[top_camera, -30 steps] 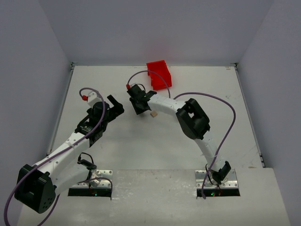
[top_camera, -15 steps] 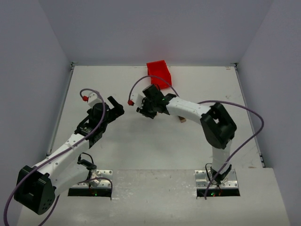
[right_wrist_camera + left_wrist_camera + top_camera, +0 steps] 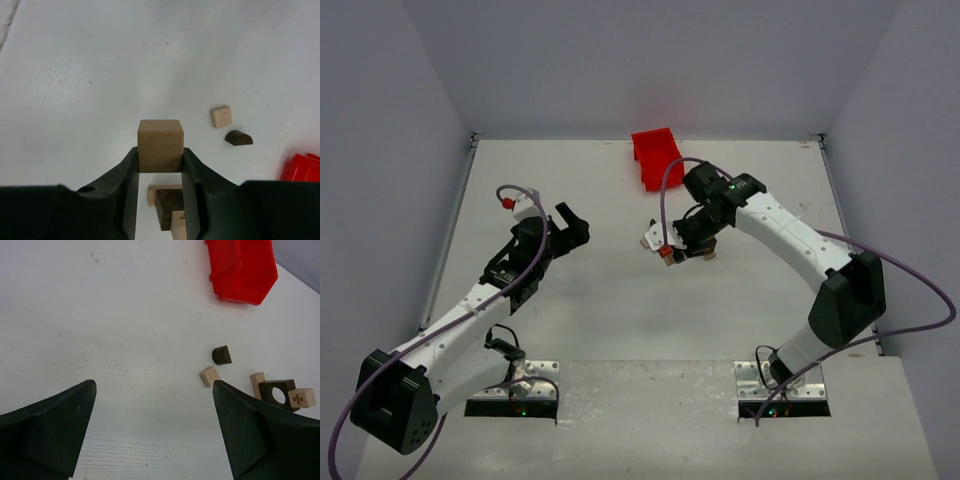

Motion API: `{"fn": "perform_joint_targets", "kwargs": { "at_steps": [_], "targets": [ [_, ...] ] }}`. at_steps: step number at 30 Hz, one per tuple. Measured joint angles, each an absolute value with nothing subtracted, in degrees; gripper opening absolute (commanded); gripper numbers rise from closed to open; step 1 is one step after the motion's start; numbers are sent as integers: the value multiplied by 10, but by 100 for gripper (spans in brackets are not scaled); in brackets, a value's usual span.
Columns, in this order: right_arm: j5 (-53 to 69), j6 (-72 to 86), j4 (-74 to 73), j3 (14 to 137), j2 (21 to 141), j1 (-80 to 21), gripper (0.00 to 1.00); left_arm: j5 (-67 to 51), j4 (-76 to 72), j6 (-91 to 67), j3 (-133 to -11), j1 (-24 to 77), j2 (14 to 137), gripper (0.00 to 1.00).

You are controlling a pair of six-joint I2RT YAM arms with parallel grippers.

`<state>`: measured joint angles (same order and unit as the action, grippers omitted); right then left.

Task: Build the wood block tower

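Observation:
My right gripper (image 3: 160,167) is shut on a pale tan cube (image 3: 160,145) and holds it above the table. Below it is the wood block tower (image 3: 172,205): a pale flat block, a dark brown block and a pale cube with a cross mark, close together. In the left wrist view they are the pale block (image 3: 257,384), the dark block with a round hole (image 3: 276,392) and the marked cube (image 3: 302,398). My left gripper (image 3: 155,440) is open and empty, left of the blocks. In the top view the right gripper (image 3: 692,243) hides most blocks; the left gripper (image 3: 576,225) stands apart.
A loose pale square block (image 3: 221,116) and a dark half-round block (image 3: 238,138) lie on the white table beside the stack; both also show in the left wrist view (image 3: 209,376) (image 3: 221,355). A red plastic bin (image 3: 655,155) stands at the back.
My right arm has swung from the table's left-middle to the right and now hangs over the group of blocks. The left arm has shifted only slightly.

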<state>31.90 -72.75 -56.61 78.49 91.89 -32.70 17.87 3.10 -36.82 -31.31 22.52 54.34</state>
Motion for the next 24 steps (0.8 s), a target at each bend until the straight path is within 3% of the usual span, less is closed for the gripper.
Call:
{"fn": "perform_joint_targets", "kwargs": {
  "at_steps": [10, 24],
  "targets": [
    [301, -835, -683, 838, 894, -254, 18, 158, 11, -347, -313, 225, 559, 100],
    [295, -906, -758, 1038, 1076, -133, 19, 158, 13, -329, -350, 225, 619, 100]
  ]
}}
